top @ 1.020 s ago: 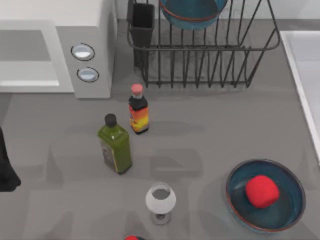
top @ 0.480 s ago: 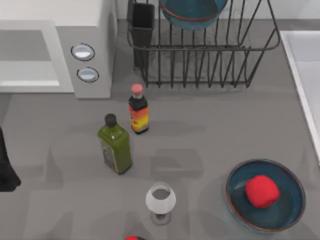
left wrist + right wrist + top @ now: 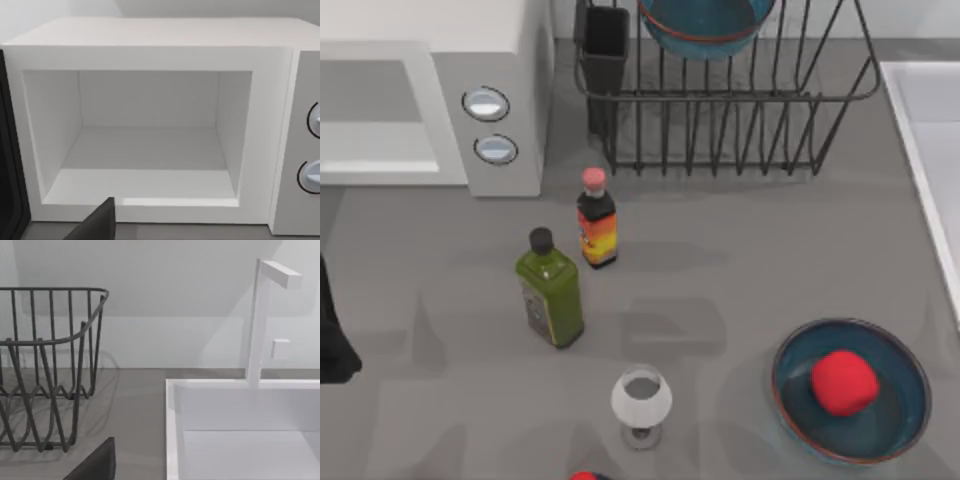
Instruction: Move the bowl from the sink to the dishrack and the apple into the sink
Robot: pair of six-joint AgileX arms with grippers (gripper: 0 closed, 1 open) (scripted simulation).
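Nothing moves since a second ago: bowl (image 3: 700, 25) in dishrack (image 3: 740, 120), apple (image 3: 843, 382) not yet in sink (image 3: 920, 130); hands' state unclear.

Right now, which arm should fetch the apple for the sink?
Probably right: the apple sits in a bowl on the table's right, near the sink; the right wrist view faces that sink.

A white microwave (image 3: 430, 110) stands open at the worktop's (image 3: 740, 250) far left corner. Toward the middle stand a red-capped sauce bottle (image 3: 596, 220) and a green bottle (image 3: 551, 290), with a wine glass (image 3: 641, 402) near the front edge.
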